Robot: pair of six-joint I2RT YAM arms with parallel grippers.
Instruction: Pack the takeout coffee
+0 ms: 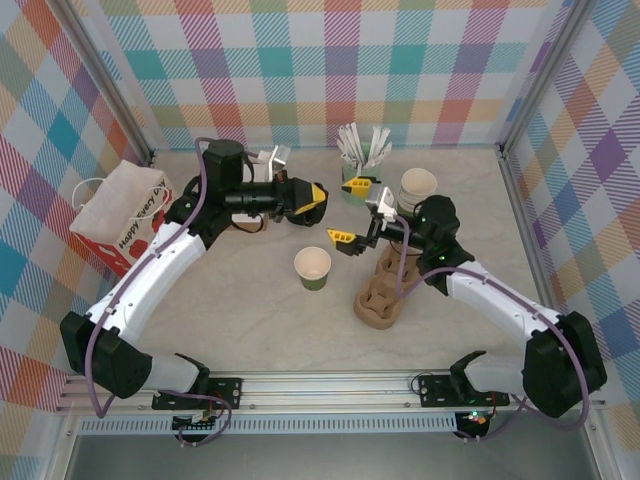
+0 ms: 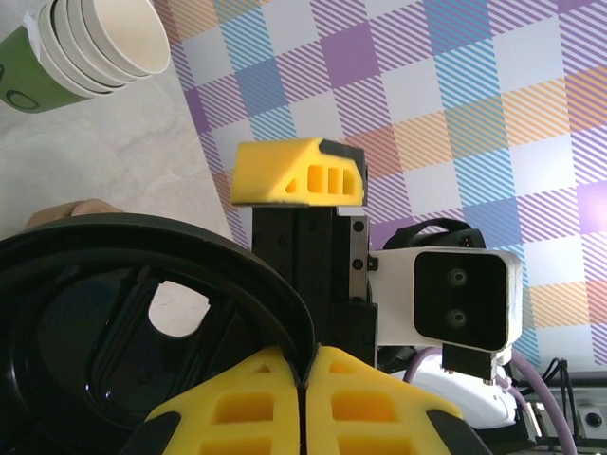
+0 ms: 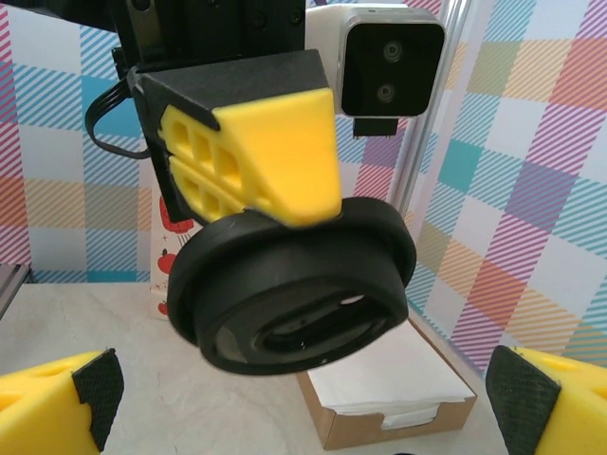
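The takeout coffee's green cup [image 1: 313,268] stands lidless at the table's middle. Its round black lid [image 1: 298,198] is off the cup, in the air behind it. My left gripper [image 1: 318,200] is shut on the lid's rim; the left wrist view shows the lid [image 2: 114,284] pinched edge-on in the left gripper [image 2: 308,365]. My right gripper [image 1: 352,212] is open just right of the lid, its jaws wide and empty. In the right wrist view the lid [image 3: 285,284] hangs under the left fingers [image 3: 275,152], beyond my right gripper [image 3: 308,403].
A brown cardboard cup carrier [image 1: 382,295] lies under the right arm. A stack of lidless green cups [image 1: 417,190] and a pot of white stirrers [image 1: 358,150] stand at the back. A paper bag [image 1: 120,215] sits at the left, a napkin box [image 3: 398,417] near the back wall.
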